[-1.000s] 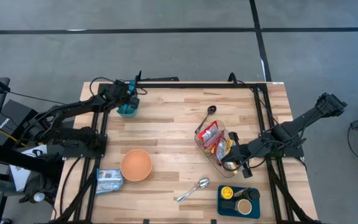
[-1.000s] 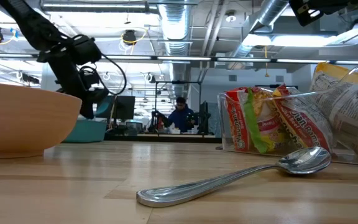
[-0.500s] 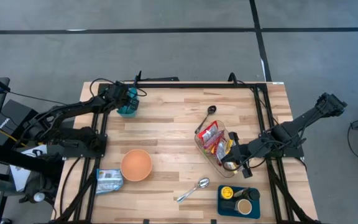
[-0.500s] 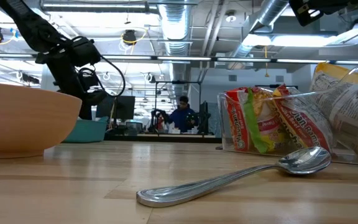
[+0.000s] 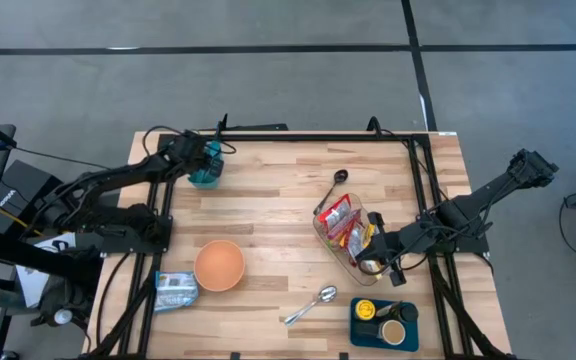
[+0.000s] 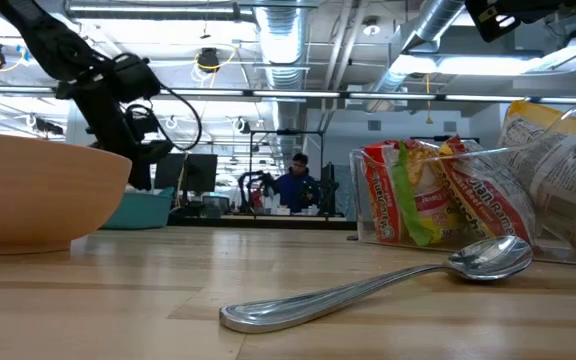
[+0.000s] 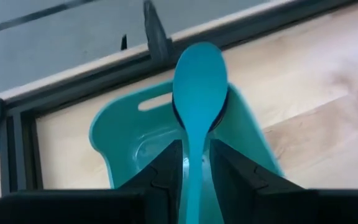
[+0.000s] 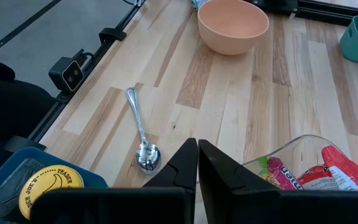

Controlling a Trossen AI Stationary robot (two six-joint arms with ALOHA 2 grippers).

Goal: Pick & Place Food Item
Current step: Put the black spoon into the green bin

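Nearest the low camera a metal spoon (image 6: 388, 283) lies flat on the bench (image 5: 268, 200), and in the overhead view it sits at lower centre, between the peach bowl (image 5: 218, 265) and a blue tray (image 5: 383, 322) holding a yellow-lidded tin in the lower right. A small packet (image 5: 176, 290) rests at the lower left edge.

Right of centre stands a clear container (image 5: 346, 235) packed with the food items, red and yellow snack packets (image 5: 340, 216); they stand upright and bunched, presumably so one can be pinched from above. The right gripper (image 5: 376, 246) rests just beside this container, fingers pressed together with nothing between them, so no packet looks picked yet. A black spoon (image 5: 332, 187) lies just beyond the container.

Farthest off, at the upper left of the overhead frame, the left gripper (image 7: 194, 167) hangs over a teal bin (image 5: 204, 172), opened part way around the handle of a teal spoon (image 7: 197, 87), whose bowl points up and away from the wrist, probably being let go into the bin
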